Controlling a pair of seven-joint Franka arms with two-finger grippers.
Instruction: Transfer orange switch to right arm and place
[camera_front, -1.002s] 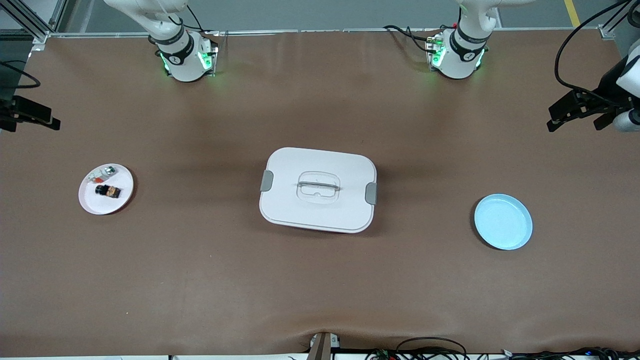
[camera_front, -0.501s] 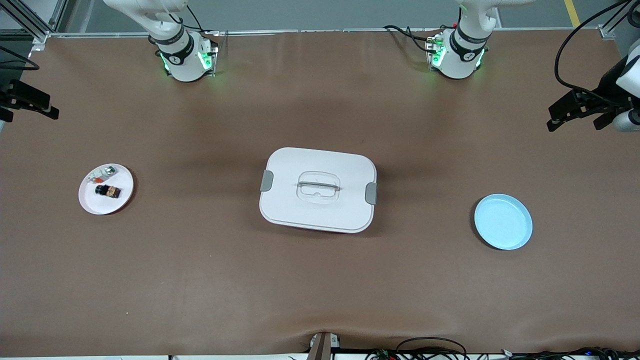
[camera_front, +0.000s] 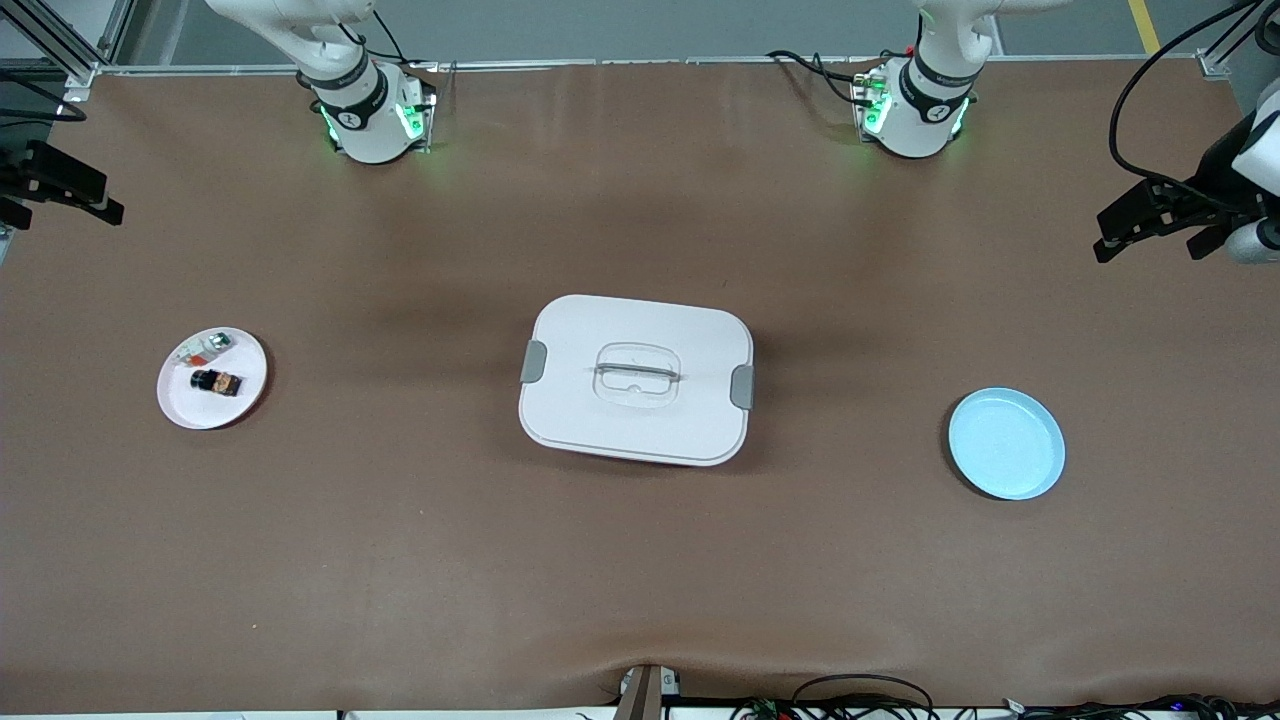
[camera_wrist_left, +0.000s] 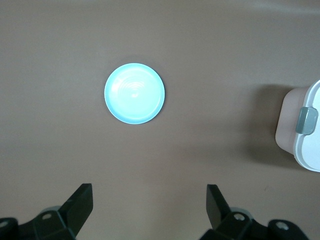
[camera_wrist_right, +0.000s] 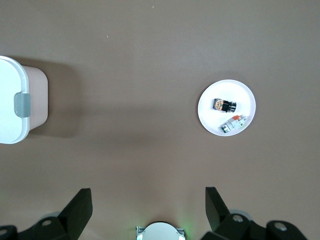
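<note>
The orange switch, a tiny black block with an orange middle, lies on a white plate toward the right arm's end of the table. The right wrist view shows the switch on that plate from high above. My right gripper hangs open and empty over the table's edge at that end, well apart from the plate. Its fingers frame bare table. My left gripper waits open and empty high over the left arm's end, with its fingers wide apart.
A whitish-clear piece shares the white plate with the switch. A white lidded box with grey latches sits mid-table. An empty light-blue plate lies toward the left arm's end and also shows as the blue plate in the left wrist view.
The right gripper has drifted a little toward the robots' side of the table. The left gripper and everything on the table have stayed put.
</note>
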